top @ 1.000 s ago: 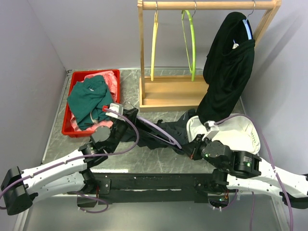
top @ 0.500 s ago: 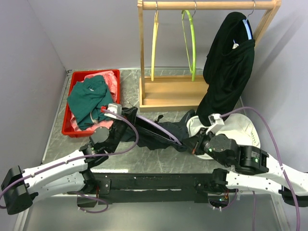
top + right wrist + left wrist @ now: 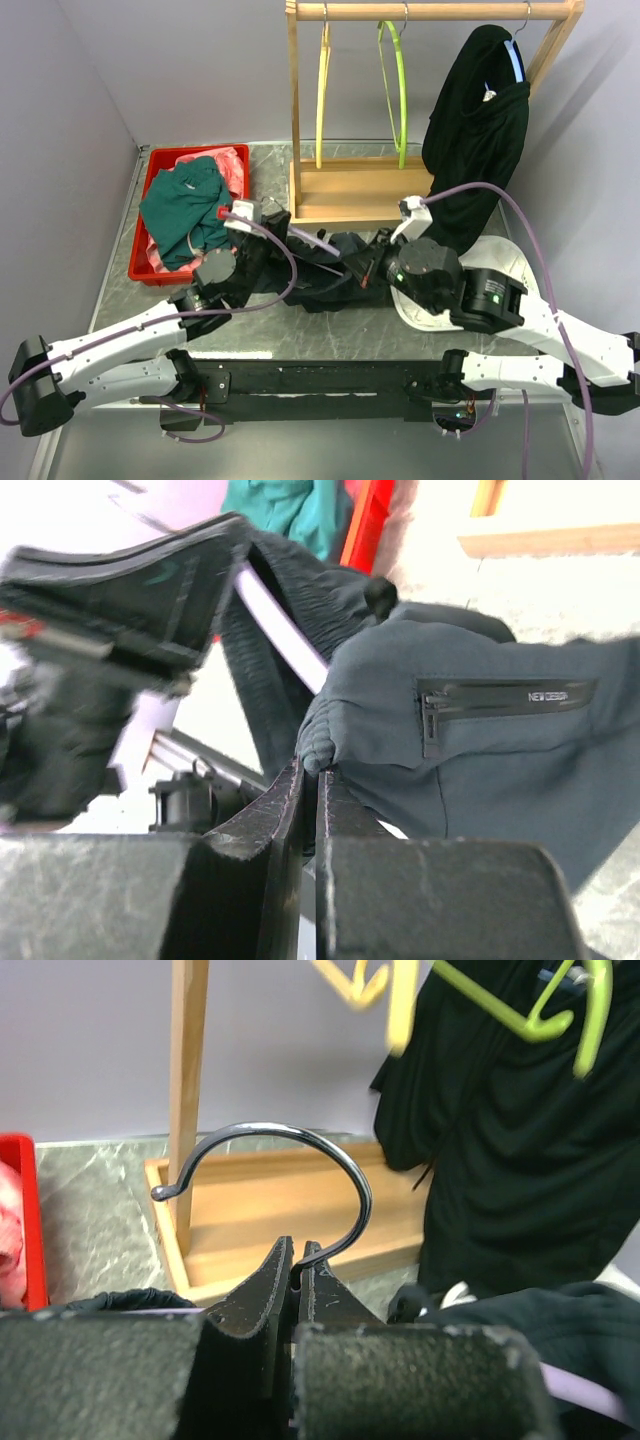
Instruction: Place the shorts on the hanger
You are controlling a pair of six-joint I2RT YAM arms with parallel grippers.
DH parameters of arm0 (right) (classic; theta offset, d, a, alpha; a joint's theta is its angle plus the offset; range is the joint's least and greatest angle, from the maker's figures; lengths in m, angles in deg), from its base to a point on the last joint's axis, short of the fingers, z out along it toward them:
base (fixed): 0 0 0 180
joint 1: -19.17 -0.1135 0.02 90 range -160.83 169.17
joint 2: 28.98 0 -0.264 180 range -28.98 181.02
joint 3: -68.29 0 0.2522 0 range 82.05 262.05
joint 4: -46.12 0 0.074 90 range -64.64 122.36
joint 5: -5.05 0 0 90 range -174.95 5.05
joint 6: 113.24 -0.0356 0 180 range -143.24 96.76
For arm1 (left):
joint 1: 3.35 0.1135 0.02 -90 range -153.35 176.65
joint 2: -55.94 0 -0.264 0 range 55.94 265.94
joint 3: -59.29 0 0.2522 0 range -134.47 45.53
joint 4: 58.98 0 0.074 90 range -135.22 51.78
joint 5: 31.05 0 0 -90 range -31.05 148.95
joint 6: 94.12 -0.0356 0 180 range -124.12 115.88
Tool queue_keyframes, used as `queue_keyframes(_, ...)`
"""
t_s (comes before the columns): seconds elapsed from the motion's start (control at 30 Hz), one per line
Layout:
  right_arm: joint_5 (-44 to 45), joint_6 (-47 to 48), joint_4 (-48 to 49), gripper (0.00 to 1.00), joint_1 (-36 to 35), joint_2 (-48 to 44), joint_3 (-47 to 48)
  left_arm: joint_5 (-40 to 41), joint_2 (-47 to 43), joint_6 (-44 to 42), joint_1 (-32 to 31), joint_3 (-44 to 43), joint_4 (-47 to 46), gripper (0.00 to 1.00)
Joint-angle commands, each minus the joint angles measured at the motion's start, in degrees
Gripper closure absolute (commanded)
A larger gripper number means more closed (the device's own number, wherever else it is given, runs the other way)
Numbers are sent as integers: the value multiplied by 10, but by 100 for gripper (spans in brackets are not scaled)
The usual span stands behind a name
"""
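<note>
Shorts [image 3: 335, 268] hung bunched above the table [image 3: 330, 335] between the two grippers, just in front of the wooden rack [image 3: 350, 195], dark and floppy, with a zip pocket showing in the right wrist view. Judging by the slack folds, they were light, soft and shapeless, likely to sag and slip off a thin bar. The waistband or a hem edge looked the soundest place to hold, since a pinch in mid-panel would only drag a lump.

The right gripper [image 3: 308, 780] was closed on a fold at the fabric's edge. The hanger [image 3: 318, 245], thin lilac plastic and probably stiff but springy, ran from the left gripper [image 3: 297, 1265] into the folds. Whether it passed inside a leg could not be told. That gripper was clamped on the neck below the metal hook [image 3: 300, 1140], which stood upright facing the rack.

Against a second before, the right arm had swung forward and left over the white basket [image 3: 500, 255], lifting the held edge of the shorts towards the left gripper, and the left gripper had risen a little.
</note>
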Motion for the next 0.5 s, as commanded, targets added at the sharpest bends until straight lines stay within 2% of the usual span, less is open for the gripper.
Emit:
queue_keyframes(0.0,-39,36,47,100,43,6,49,-7,-3,12,-4,-105,43,99)
queue_keyframes(0.1,-51,67,42,100,55,6,90,-19,2,27,-4,-160,117,99)
queue_keyframes(0.17,-54,95,39,93,56,6,126,-30,11,35,-4,-210,172,99)
queue_keyframes(0.27,-62,128,38,73,54,-2,164,-58,38,51,-4,-294,259,99)
queue_keyframes(0.3,-70,139,39,61,55,-5,170,-65,42,56,-4,-313,280,99)
queue_keyframes(0.37,-74,169,44,48,54,-17,183,-101,47,64,-4,-355,310,99)
queue_keyframes(0.4,-81,181,45,36,54,-20,185,-109,47,66,-4,-369,323,99)
queue_keyframes(0.47,-95,208,42,25,55,-32,193,-128,51,68,-4,-415,349,99)
